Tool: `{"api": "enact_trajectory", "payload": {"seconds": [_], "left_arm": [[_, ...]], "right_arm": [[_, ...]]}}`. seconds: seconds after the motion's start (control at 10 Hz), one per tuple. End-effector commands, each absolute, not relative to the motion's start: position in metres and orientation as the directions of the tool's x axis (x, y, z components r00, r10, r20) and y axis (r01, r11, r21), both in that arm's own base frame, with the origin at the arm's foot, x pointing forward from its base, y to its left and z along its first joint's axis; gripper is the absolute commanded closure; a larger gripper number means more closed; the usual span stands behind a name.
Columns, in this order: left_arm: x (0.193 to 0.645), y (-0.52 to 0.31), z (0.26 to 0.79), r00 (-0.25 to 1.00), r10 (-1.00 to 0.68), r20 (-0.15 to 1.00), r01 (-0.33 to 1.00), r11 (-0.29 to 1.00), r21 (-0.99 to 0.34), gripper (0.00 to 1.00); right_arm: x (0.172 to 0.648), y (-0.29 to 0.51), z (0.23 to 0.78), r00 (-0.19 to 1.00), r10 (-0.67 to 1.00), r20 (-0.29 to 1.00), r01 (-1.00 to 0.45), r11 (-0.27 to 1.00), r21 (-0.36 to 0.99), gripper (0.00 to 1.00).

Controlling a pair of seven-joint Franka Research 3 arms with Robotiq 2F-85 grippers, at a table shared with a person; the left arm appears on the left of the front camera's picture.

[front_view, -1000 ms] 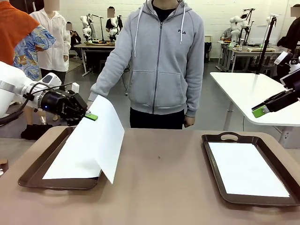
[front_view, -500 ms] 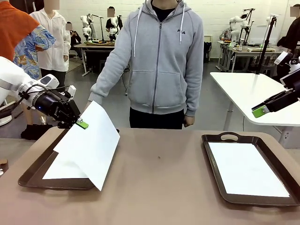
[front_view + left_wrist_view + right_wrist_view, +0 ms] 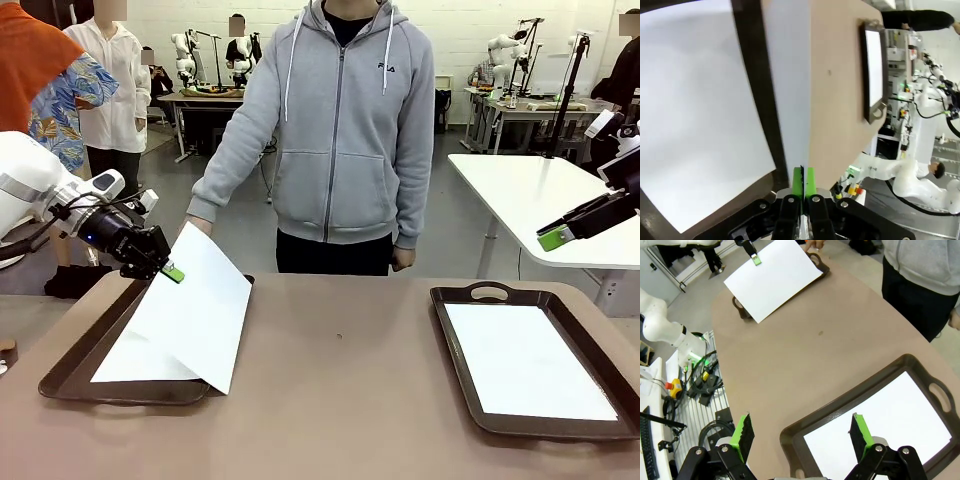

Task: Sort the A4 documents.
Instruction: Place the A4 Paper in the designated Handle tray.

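Surface: smooth matte tan tabletop, in a workshop with white tables behind.
Left tray: dark brown handled plastic tray, shallow-rimmed, holding a flat white sheet.
Held sheet: thin plain white A4 paper sheet, unprinted, tilted over the left tray, lower corner past its rim; a person's hand is at its far edge.
Left gripper: green pads pressed together, pinching the held sheet's left long edge.
Right tray: matching brown tray with another white sheet lying flat.
Right gripper: fingers spread wide, above the right tray.
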State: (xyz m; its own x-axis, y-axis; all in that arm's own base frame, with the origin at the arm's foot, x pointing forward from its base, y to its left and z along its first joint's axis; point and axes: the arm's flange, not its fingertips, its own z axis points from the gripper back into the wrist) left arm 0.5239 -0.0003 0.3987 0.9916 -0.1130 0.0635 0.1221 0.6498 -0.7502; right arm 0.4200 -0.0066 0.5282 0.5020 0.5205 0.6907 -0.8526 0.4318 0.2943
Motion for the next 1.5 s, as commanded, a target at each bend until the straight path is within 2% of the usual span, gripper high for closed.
{"api": "enact_trajectory", "payload": {"seconds": [0.0, 0.4, 0.9, 1.4], "left_arm": [[0.524, 0.004, 0.397, 0.996, -0.090, 0.002, 0.068, 0.742, -0.667, 0.99], [0.526, 0.014, 0.402, 0.994, -0.079, -0.073, 0.024, 0.828, -0.560, 0.99], [0.539, 0.020, 0.392, 0.997, -0.077, -0.021, 0.059, 0.890, -0.452, 0.99], [0.546, 0.027, 0.370, 0.996, -0.091, 0.003, 0.084, 0.910, -0.407, 0.99]], "right_arm": [[0.420, -0.006, 0.528, 0.499, 0.520, 0.693, -0.855, 0.427, 0.295, 0.00], [0.420, -0.006, 0.528, 0.499, 0.520, 0.693, -0.855, 0.427, 0.295, 0.00], [0.420, -0.006, 0.528, 0.499, 0.520, 0.693, -0.855, 0.427, 0.295, 0.00], [0.420, -0.006, 0.528, 0.499, 0.520, 0.693, -0.855, 0.427, 0.295, 0.00]]}}
